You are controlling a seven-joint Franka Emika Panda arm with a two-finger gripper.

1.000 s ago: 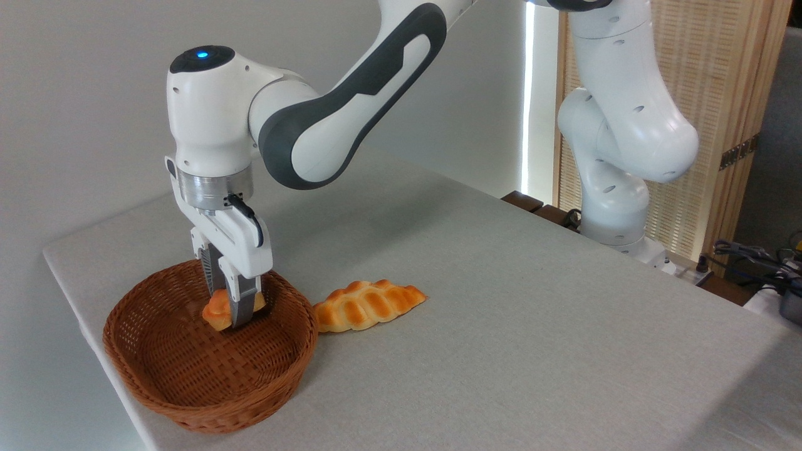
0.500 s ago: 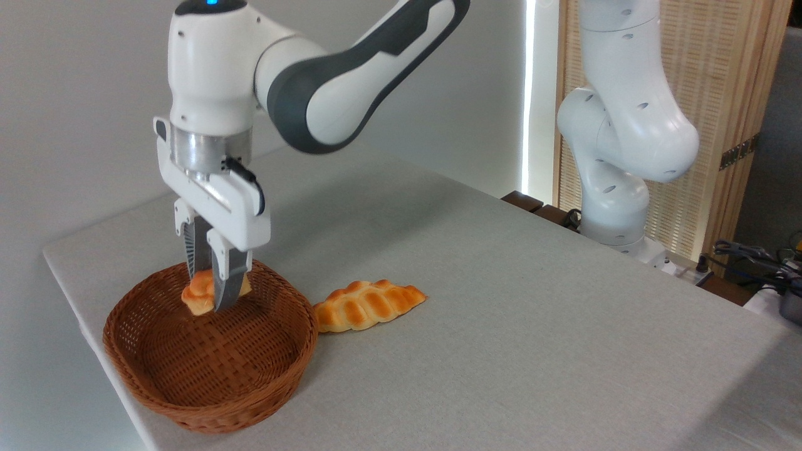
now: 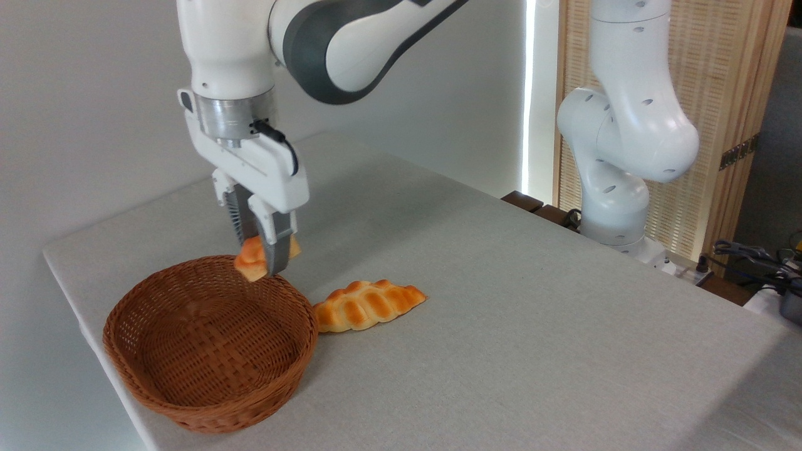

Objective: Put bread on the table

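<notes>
Carrying a small bun [image 3: 250, 263] out of the basket [image 3: 210, 341] and toward open cloth — the step in hand, by the look of it. Best done by keeping height until well past the wicker rim, then swinging toward three or four o'clock of the basket, onto bare table [image 3: 501, 300], steering clear of the braided loaf [image 3: 366, 305] lying just beside the rim at about two o'clock. Worth lowering gently until the pale underside meets the cloth before letting go, since a rounded bun could roll. Gripper [image 3: 262, 260] clamped on the bun, fingers pointing straight down, bun in the air just above the far rim at about one o'clock, touching nothing else. Wrist held vertical, forearm rising up and to the right out of view, base standing at the table's far right edge.
</notes>
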